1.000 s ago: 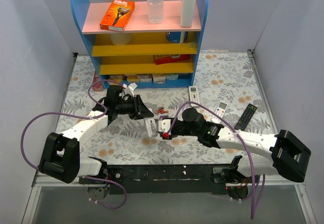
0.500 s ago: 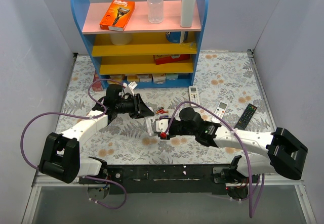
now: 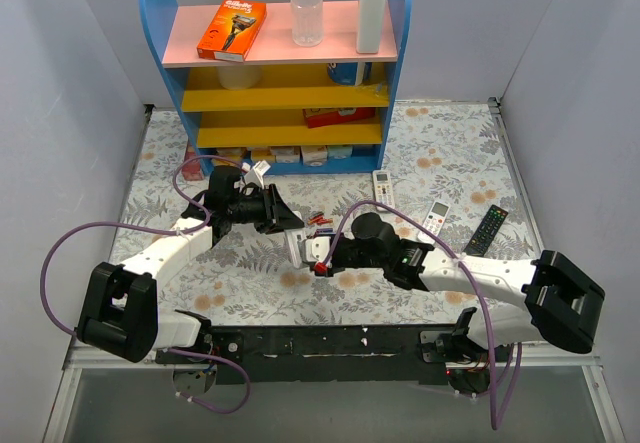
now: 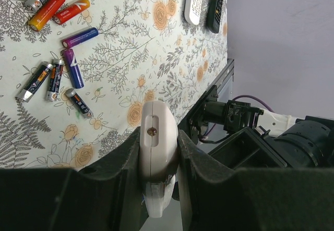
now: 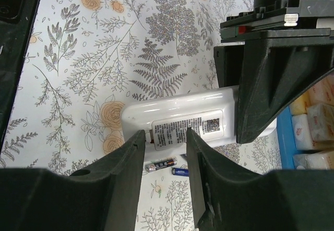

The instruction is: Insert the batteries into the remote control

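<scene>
Left claw (image 4: 158, 160): pressed in on the remote control (image 4: 156, 137), one black finger on each long side. The white bar sticks out past the fingertips and is held off the desk (image 3: 450, 153), at centre frame in the top view.

Right claw (image 5: 166, 155): fingers spread with a clear gap between them, just right of the remote's free end in the top view. In the right wrist view, the remote's printed label shows through the gap. Cannot tell whether the fingers touch the remote. Nothing is seen pinched.

Batteries (image 4: 75, 35): loose on the floral desk, upper left of the left wrist view.
- Two orange-red cells and one dark cell lie together at the top.
- Two blue-purple cells are below them.
- Three dark cells are lowest.
- In the top view the heap sits just above the two claws.

Also on the desk, right of centre in the top view:
- two short white remotes (image 3: 383, 185) with buttons
- a black remote (image 3: 485, 230) beyond them

At upper centre stands a blue shelf (image 3: 155, 23). Its top board holds an orange razor box (image 3: 232, 29), a clear bottle (image 3: 306, 3) and a white bottle (image 3: 372, 8).
</scene>
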Tool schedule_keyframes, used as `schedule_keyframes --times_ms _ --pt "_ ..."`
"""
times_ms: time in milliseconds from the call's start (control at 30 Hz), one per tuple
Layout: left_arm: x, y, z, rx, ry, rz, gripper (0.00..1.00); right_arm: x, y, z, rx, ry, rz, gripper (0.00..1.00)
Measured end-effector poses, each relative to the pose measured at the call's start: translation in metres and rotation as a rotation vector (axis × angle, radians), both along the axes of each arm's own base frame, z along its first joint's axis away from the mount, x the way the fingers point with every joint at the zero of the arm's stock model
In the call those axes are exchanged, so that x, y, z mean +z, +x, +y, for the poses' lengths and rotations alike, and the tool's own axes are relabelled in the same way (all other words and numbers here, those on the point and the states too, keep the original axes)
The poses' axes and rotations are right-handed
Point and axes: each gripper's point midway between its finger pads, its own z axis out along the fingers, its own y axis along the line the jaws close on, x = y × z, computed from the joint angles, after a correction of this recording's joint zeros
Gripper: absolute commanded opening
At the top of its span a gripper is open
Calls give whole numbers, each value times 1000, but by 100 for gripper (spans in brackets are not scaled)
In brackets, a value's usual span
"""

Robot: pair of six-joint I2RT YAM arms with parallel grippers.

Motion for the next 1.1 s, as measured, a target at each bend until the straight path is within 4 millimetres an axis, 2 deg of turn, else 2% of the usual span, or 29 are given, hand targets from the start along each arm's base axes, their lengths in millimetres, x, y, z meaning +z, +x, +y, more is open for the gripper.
schedule_keyframes --times_ms 633,1100 --pt "4 12 5 27 -7 -45 0 0 15 7 -50 45 -102 35" --pt "-8 21 15 64 67 -79 0 -13 25 16 -77 60 -170 32"
